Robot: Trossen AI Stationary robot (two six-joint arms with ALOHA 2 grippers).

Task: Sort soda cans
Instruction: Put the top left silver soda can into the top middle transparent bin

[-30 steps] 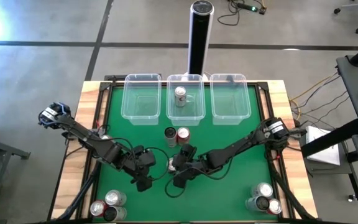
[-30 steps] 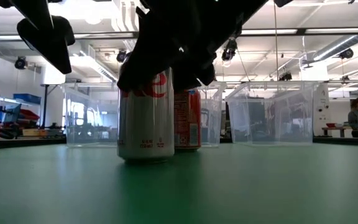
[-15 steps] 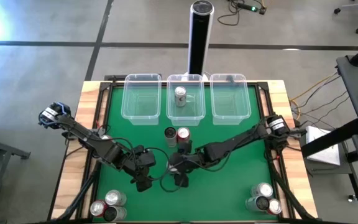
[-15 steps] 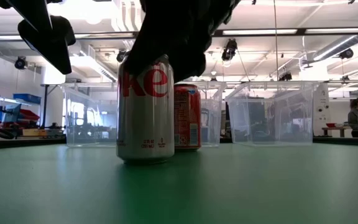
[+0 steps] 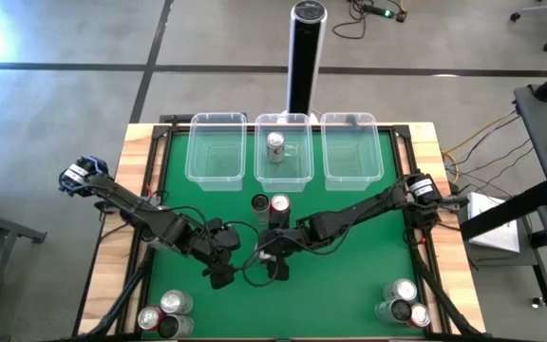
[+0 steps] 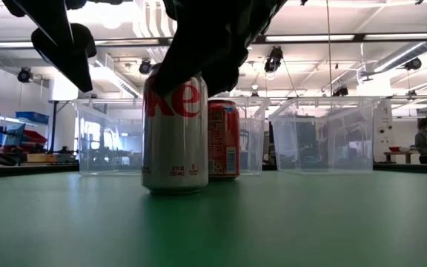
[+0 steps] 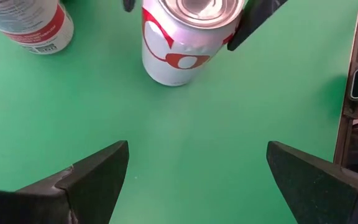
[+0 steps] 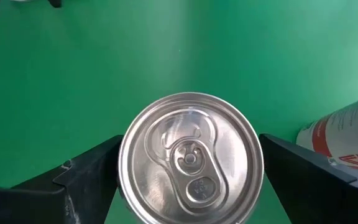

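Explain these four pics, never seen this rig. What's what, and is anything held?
Two robot arms work at a green table. The high view looks straight down, the low view looks level across the tabletop, and each wrist view looks out from one arm. The right tool sits over a silver can, seen top-on in its wrist view; whether it grips the can, I cannot tell. The left tool hangs open beside it, empty. A red can stands farther back. Three clear tubs line the far edge; the middle one holds one can. More cans cluster at both near corners.
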